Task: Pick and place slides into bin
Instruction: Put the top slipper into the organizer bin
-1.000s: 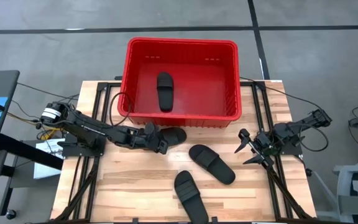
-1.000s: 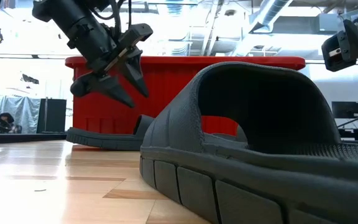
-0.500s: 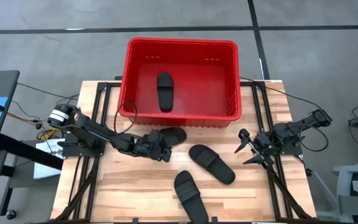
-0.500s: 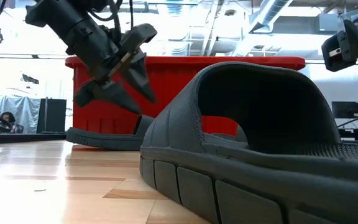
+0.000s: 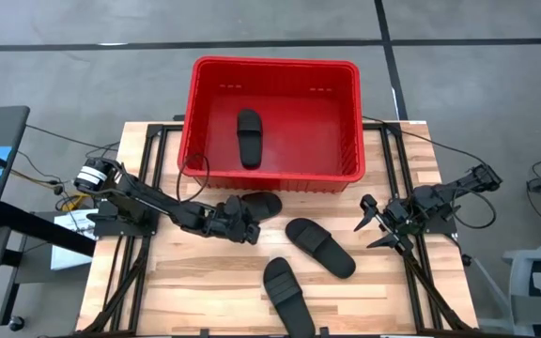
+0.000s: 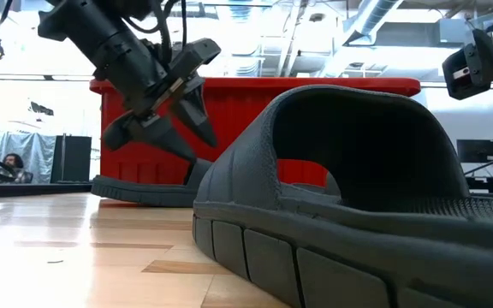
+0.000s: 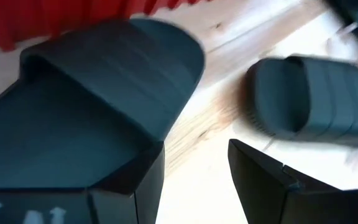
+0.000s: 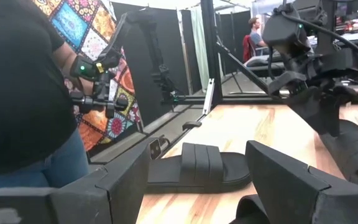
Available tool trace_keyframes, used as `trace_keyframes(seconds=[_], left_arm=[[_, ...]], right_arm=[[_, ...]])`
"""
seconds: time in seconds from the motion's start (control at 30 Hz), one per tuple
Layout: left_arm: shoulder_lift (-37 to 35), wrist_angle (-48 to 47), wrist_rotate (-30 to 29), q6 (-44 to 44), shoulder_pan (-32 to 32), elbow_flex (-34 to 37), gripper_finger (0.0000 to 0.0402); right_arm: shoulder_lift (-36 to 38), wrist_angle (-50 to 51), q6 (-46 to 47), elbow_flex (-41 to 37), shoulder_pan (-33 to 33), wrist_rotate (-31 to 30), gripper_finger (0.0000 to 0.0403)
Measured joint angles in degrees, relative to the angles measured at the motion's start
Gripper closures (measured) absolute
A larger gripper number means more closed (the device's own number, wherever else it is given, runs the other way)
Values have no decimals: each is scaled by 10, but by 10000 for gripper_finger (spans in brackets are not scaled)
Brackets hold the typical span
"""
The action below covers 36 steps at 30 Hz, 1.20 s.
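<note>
One black slide point(image 5: 249, 138) lies flat in the red bin point(image 5: 275, 70) at the table's far side. Three more lie on the wood: one just in front of the bin point(image 5: 265, 202), one mid-table point(image 5: 319, 247), one at the near edge point(image 5: 286, 291). My left gripper point(image 5: 249, 228) hangs open and slanting down over the near end of the slide by the bin point(image 7: 98, 99); one finger point(image 7: 143, 180) stands at that slide's edge, the other point(image 7: 272, 186) over bare wood. My right gripper point(image 5: 369, 225) waits open at the table's right side. My left gripper stands open low over the strap end point(image 6: 197, 168) of the slide by the bin. Whether its finger touches the slide's edge I cannot tell. The slide lies flat on the table.
The bin's near wall point(image 5: 270, 178) stands right behind the slide under my left gripper. In the right wrist view a person point(image 8: 23, 93) stands close beside the table. Bare wood point(image 5: 186, 272) lies at the near left.
My left gripper has sunk toward the slide in front of the bin and gone a little toward the table's near edge, staying open; in the last half second it has kept moving. No slide has moved.
</note>
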State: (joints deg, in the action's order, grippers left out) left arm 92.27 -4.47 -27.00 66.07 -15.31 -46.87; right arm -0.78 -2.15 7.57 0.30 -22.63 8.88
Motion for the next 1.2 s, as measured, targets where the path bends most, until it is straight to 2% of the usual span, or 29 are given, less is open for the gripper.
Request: trace_keyframes(seconds=[0.3,0.57,1.2], left_arm=[[0,-41,26,5,-4,0,232],[0,-33,-12,5,5,0,232],[7,-11,-9,-38,44,0,232]], right_arm=[[0,0,0,0,0,0,143],[0,0,0,0,0,0,143],[0,0,0,0,0,0,143]])
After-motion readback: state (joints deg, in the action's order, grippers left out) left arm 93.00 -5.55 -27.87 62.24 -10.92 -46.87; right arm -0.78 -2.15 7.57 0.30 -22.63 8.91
